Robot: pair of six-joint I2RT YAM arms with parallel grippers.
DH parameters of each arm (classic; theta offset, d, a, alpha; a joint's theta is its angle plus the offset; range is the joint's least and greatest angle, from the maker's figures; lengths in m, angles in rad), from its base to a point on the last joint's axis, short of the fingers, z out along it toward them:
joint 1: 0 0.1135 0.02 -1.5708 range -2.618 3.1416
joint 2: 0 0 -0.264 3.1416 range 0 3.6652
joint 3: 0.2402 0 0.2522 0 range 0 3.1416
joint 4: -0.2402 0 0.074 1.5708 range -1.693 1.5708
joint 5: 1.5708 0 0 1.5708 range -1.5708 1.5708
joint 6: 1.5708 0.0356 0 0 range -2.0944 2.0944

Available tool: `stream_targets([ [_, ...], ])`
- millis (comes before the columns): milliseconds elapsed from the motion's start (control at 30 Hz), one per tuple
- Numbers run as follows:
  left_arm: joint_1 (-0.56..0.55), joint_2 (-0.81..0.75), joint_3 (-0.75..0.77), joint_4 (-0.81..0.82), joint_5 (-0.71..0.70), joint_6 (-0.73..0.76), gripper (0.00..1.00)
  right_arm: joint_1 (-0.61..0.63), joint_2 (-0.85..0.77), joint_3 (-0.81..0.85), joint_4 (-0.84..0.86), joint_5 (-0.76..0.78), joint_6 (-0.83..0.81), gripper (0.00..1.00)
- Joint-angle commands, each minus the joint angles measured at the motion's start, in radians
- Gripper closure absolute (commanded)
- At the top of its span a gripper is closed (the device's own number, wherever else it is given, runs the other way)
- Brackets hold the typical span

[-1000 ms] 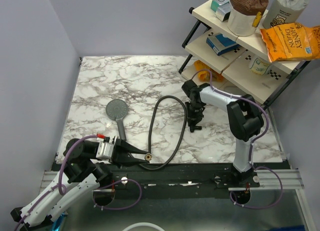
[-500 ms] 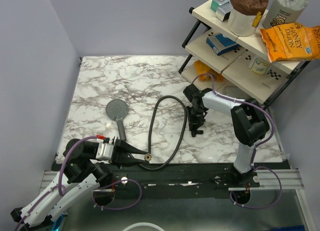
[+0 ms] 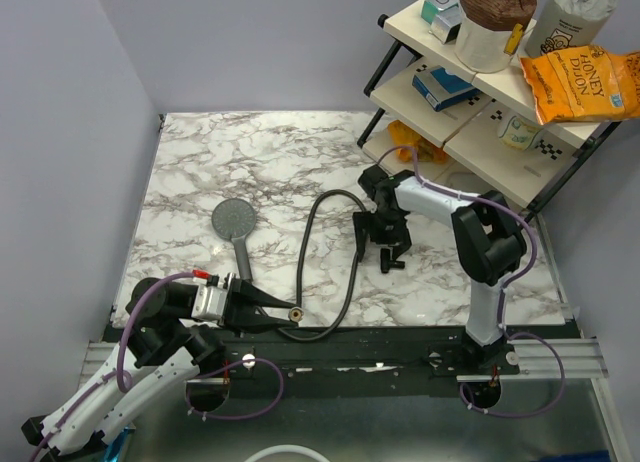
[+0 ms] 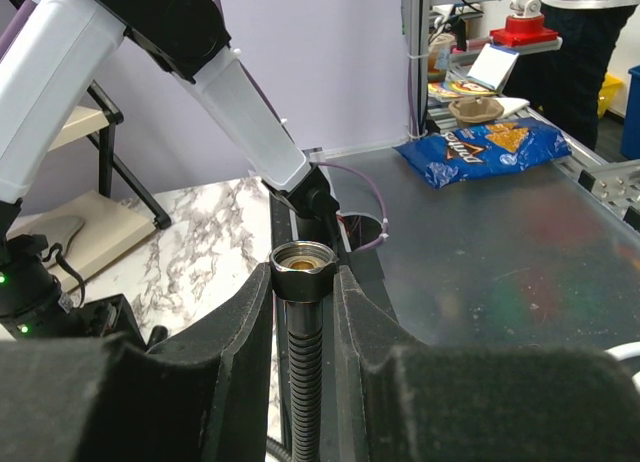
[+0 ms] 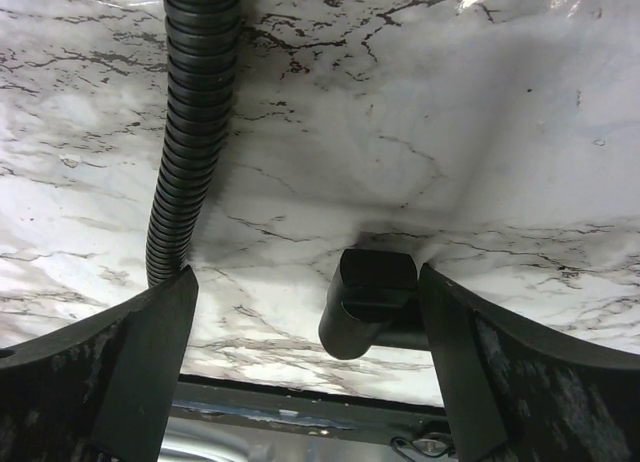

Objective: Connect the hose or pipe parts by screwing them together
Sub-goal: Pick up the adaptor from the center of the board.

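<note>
The left claw is held up above the near edge of the white, grey-veined marble surface. Its two black fingers are closing narrowly on one end of the long black ribbed flexible hose. In the left wrist view this claw is pinching the hose just under its round brass-coloured end nut. The nut is sitting at the fingertips with its open mouth showing. From above, the nut is pointing up, toward the camera. The hose is curving along the near edge, rising through the middle of the surface and looping back over.

The dark grey shower head is lying flat to the left of the hose loop. Its straight handle is reaching toward the near edge, apart from the nut.

The right claw is pointing down at the surface with its fingers spread wide, holding nothing. In its wrist view the hose is running down to the left-hand finger's edge, and bare marble is showing in the gap of the claw.
</note>
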Motion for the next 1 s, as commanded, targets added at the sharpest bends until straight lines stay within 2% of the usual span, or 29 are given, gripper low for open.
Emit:
stream_targets([
  [0,0.008,-0.023,0.009,0.007,0.023,0.018,1.00,-0.036,0.071,-0.089,0.061,-0.106,0.055,0.00],
  [133,0.009,-0.029,0.006,0.009,0.026,0.020,1.00,-0.070,0.073,-0.100,0.082,-0.133,0.069,0.00],
  [333,0.009,-0.040,0.004,0.004,0.018,0.023,1.00,-0.073,0.120,-0.066,0.026,-0.084,0.039,0.00],
  [500,0.009,-0.038,0.013,-0.008,0.020,0.034,1.00,-0.075,0.137,-0.052,-0.005,-0.037,0.049,0.18],
  [600,0.009,-0.038,0.016,-0.013,0.023,0.037,1.00,-0.075,0.137,-0.026,-0.043,0.015,0.049,0.18],
  [733,0.009,-0.038,0.007,0.001,0.022,0.028,1.00,-0.075,0.134,0.018,-0.083,0.066,0.046,0.24],
  [800,0.009,-0.038,0.004,0.018,0.023,0.018,1.00,-0.076,0.151,0.044,-0.105,0.080,0.050,0.38],
  [833,0.009,-0.038,0.003,0.019,0.023,0.017,1.00,-0.076,0.157,0.064,-0.112,0.083,0.050,0.41],
  [967,0.011,-0.037,0.010,0.015,0.025,0.014,1.00,-0.076,0.182,0.101,-0.138,0.098,0.056,0.42],
])
